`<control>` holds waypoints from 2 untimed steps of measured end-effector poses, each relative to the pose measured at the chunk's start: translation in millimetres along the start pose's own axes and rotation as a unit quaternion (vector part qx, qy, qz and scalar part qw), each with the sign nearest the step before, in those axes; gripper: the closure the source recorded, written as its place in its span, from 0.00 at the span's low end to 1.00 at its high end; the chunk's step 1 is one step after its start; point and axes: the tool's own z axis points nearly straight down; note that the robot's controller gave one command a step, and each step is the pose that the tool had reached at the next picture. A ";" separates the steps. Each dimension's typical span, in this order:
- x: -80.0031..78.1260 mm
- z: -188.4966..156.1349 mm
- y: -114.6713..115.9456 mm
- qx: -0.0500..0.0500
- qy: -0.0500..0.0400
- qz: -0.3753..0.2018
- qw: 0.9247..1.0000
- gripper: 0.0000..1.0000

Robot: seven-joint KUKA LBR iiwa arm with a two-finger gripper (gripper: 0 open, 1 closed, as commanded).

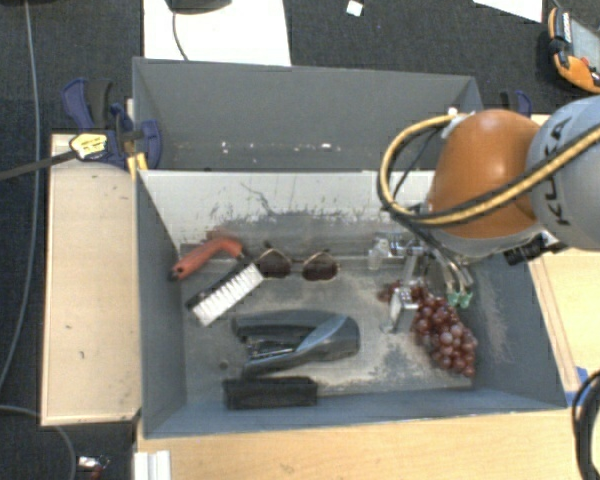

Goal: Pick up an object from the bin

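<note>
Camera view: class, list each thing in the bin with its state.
Brush: lying flat, at the left.
Sunglasses: lying near the back wall.
Stapler: closed, lying mid-bin.
Black block: flat by the front wall.
Grapes: one dark red bunch, lying at the right.
Gripper: low over the bunch's upper end.
</note>
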 end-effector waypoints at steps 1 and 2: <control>-31.1 86.3 -128.8 -0.009 0.000 -0.089 0.996 0.00; -25.9 73.7 -114.2 -0.001 -0.001 -0.088 0.996 0.00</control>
